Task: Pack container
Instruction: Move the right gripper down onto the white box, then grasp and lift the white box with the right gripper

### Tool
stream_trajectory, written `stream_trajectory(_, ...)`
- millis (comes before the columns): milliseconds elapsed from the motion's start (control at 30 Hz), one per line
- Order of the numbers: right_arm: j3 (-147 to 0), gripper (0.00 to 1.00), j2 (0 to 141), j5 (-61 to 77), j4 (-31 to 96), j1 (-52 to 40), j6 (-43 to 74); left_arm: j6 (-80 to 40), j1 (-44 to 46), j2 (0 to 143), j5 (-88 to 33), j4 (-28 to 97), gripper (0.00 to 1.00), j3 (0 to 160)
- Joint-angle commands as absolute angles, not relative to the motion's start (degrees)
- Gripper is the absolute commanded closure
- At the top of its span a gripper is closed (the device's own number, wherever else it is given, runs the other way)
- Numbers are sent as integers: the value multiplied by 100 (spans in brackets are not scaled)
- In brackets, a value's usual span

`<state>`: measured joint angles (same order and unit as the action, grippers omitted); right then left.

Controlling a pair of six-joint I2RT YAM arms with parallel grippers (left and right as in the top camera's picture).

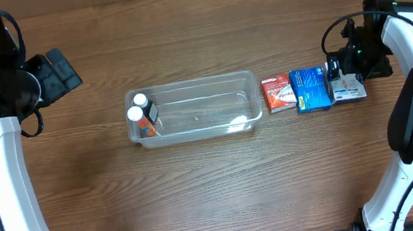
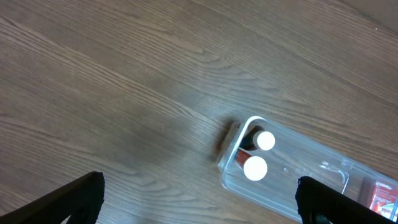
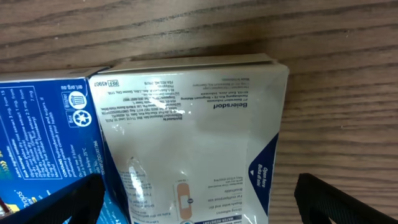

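two bottles in the tub, three boxes beside it

the clear container (image 1: pixel 206 109) sits in the middle of the wooden table (image 1: pixel 202 197). in its left end stand two bottles with white caps, a back bottle (image 1: pixel 140 100) and a front bottle (image 1: pixel 135 114), close together. just past its right end lie three small boxes in a row: a red box (image 1: pixel 275 94), then a blue box (image 1: pixel 310 89), then a white box (image 1: pixel 347 92). the right gripper (image 3: pixel 198 185) hangs right over the white box, its dark fingers spread wide, holding nothing. the left gripper (image 2: pixel 200 183) is well apart from the tub, off to its left, spread wide too, with nothing in it
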<state>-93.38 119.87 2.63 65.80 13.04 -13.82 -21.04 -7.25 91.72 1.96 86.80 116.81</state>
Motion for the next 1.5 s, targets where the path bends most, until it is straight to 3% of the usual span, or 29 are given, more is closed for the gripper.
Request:
stream_trajectory(0,-9085,0,11983,311,6431,1282,-1437,-2180,-749,9159,154,8650,0,11695)
stream_trajectory(567,-8812,1,11983,311,6141,1282,-1393,-2165,-749,9159,189,8654,0,11695)
stream_trajectory(767,-8812,11,11983,311,6136,1282,-1391,-2165,-749,9159,191,8654,0,11695)
stream_trajectory(967,-8812,13,11983,314,6130,1282,-1391,-2165,-749,9159,191,8654,0,11695)
stream_trajectory(1100,-8812,23,11983,314,6101,1282,-1391,-2165,-749,9159,189,8654,0,11695)
stream_trajectory(1467,-8823,34,11970,318,6049,1282,-1332,-2165,-749,9159,191,8654,0,11695)
